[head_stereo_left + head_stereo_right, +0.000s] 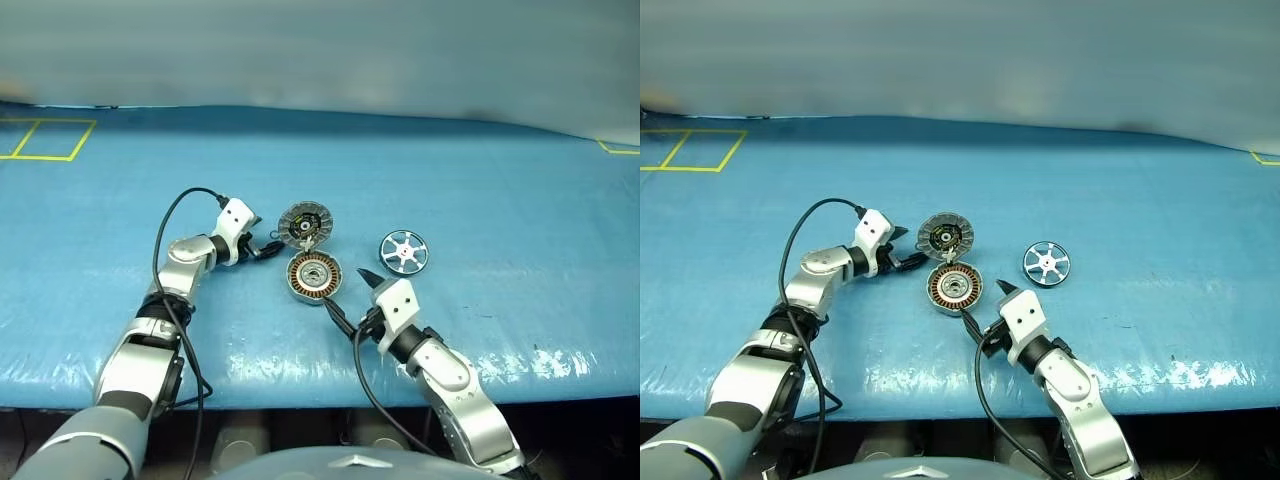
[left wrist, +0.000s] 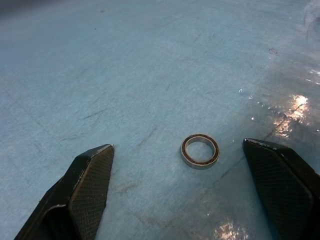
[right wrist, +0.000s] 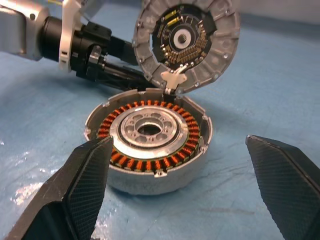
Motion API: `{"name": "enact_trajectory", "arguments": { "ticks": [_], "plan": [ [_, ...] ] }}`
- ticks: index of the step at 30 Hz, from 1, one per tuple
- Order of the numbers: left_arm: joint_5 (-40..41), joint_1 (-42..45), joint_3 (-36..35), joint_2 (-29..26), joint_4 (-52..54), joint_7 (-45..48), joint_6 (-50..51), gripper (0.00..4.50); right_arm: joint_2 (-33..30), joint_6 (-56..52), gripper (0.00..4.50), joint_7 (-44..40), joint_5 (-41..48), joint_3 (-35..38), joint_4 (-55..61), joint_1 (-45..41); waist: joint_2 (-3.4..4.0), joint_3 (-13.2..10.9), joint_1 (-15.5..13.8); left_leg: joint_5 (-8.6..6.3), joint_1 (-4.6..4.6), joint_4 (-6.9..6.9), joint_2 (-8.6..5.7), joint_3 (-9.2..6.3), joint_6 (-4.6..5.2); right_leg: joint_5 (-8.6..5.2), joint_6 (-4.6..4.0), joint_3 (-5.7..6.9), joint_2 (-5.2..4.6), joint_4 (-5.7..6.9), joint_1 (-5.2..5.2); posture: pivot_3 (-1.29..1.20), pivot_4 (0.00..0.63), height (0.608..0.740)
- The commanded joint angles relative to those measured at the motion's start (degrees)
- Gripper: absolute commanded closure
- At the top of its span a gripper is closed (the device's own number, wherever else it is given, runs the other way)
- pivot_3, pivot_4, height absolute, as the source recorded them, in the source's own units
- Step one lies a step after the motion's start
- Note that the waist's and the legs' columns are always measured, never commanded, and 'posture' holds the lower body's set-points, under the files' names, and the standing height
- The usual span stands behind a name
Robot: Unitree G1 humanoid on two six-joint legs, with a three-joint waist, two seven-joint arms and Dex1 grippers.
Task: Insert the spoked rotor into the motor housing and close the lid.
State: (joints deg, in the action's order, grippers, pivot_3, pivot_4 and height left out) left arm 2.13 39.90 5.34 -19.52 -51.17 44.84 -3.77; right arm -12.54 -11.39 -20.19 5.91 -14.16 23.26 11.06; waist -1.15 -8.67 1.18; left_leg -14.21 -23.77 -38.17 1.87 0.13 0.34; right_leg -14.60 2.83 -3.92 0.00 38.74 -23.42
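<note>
Copper-wound round grey motor housing (image 3: 148, 146) lies between the spread right hand (image 3: 177, 192) fingers, while the spread left hand (image 2: 192, 192) frames a small metal ring (image 2: 200, 150) on the blue surface (image 1: 500, 180).

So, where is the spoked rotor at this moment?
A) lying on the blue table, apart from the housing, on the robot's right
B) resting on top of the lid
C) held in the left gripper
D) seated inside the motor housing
A: the spoked rotor lies flat on the blue table, apart from the motor housing, whose copper windings are uncovered; both grippers are open and hold nothing.
</note>
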Motion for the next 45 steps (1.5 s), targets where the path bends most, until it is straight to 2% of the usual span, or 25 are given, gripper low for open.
{"name": "enact_trajectory", "arguments": {
  "ticks": [1, 7, 8, 10, 16, 20, 27, 35, 40, 45],
  "plan": [
    [-2.65, 1.35, 1.45, 0.5, -2.05, -1.11, -0.86, 0.0, 0.6, -0.68, 0.02, 0.5, 1.16, 1.03, 2.97, -0.73, -0.02, 0.02, 0.0, 0.0, 0.01, -0.01, -0.02, 0.0, 0.0, 0.0, 0.01, 0.0, -0.01, 0.01, 0.01, 0.0, 0.15, 0.74],
    [-5.89, 1.83, 3.45, 0.68, -4.32, -3.0, -0.7, 0.0, -0.27, -0.01, 0.02, -0.38, 0.05, -0.13, 3.03, -0.03, -0.05, 0.12, -0.02, 0.03, 0.13, -0.02, -0.06, -0.02, 0.03, 0.01, 0.02, 0.0, -0.05, 0.04, 0.14, 0.0, 0.15, 0.74],
    [-5.96, 1.7, 3.49, 0.74, -4.42, -2.85, -0.48, 0.18, -0.6, 0.25, 0.0, -0.73, 0.0, -0.35, 3.01, 0.28, -0.06, 0.13, -0.02, 0.04, 0.15, -0.02, -0.07, -0.02, 0.05, 0.01, 0.02, 0.0, -0.05, 0.05, 0.16, 0.0, 0.15, 0.74],
    [-5.95, 1.52, 3.28, 0.85, -4.5, -2.64, -0.19, 0.62, -0.95, 0.4, 0.0, -0.93, -0.08, -0.57, 2.99, 0.65, -0.06, 0.14, -0.03, 0.09, 0.19, -0.02, -0.07, -0.04, 0.06, 0.02, 0.04, 0.01, -0.06, 0.06, 0.21, 0.0, 0.15, 0.74],
    [-5.97, -0.25, 3.0, 0.34, -4.0, -2.33, 1.45, 2.62, -1.02, 0.67, 0.0, -0.26, -1.03, -0.28, 2.67, 1.14, -0.06, 0.14, 0.46, 0.25, 0.4, -0.02, -0.06, -0.02, 0.09, 0.0, 0.29, 0.0, -0.06, 0.06, 0.41, 0.0, 0.15, 0.74],
    [-5.14, -2.74, 2.04, -0.49, -2.52, -2.24, 3.94, 3.85, -0.71, 0.56, 0.0, 0.09, -1.22, -0.09, 2.52, 1.07, -0.09, 0.17, 0.96, 0.27, 1.01, 0.06, -0.02, 0.02, 0.09, -0.07, 0.18, -0.04, -0.05, 0.06, 0.91, 0.0, 0.15, 0.74],
    [-2.95, -12.16, -0.19, -3.34, 8.07, -1.72, 8.57, 3.84, -0.91, 0.23, 0.0, 0.39, -1.47, -0.21, 2.44, 0.87, -0.09, 0.42, 2.29, 0.26, 1.23, 0.31, 0.19, 0.09, 0.08, -0.03, 0.15, -0.17, 0.04, 0.07, 0.89, 0.0, 0.15, 0.74],
    [-0.03, -27.5, -1.39, -8.33, 37.23, -1.05, 14.79, 3.84, -1.0, -0.13, 0.0, -0.05, -1.17, -0.78, 2.63, 0.97, 0.04, 0.7, 2.25, 0.26, 1.36, 0.64, 0.6, 0.15, 0.07, -0.24, -0.23, -0.2, -0.01, 0.07, 0.83, 0.0, 0.15, 0.74],
    [4.38, -32.32, -4.61, -10.56, 52.66, -0.88, 19.57, 3.84, -1.2, -0.19, 0.0, -0.42, -1.13, -1.26, 2.55, 0.92, 0.01, 0.64, 1.38, 0.26, 1.16, 0.61, 0.56, 0.22, 0.06, -0.36, -0.41, -0.17, -0.15, 0.06, 0.63, 0.0, 0.15, 0.74],
    [11.87, -35.82, -6.15, -13.85, 66.96, 3.26, 26.03, 3.84, -1.64, 0.48, 0.0, -1.29, -0.38, -0.8, 2.58, 1.54, -0.11, 0.37, 0.61, 0.26, 0.97, 0.61, 0.52, 0.25, 0.06, -0.37, -0.42, -0.13, -0.3, 0.01, 0.48, 0.0, 0.15, 0.74]
  ]
}}
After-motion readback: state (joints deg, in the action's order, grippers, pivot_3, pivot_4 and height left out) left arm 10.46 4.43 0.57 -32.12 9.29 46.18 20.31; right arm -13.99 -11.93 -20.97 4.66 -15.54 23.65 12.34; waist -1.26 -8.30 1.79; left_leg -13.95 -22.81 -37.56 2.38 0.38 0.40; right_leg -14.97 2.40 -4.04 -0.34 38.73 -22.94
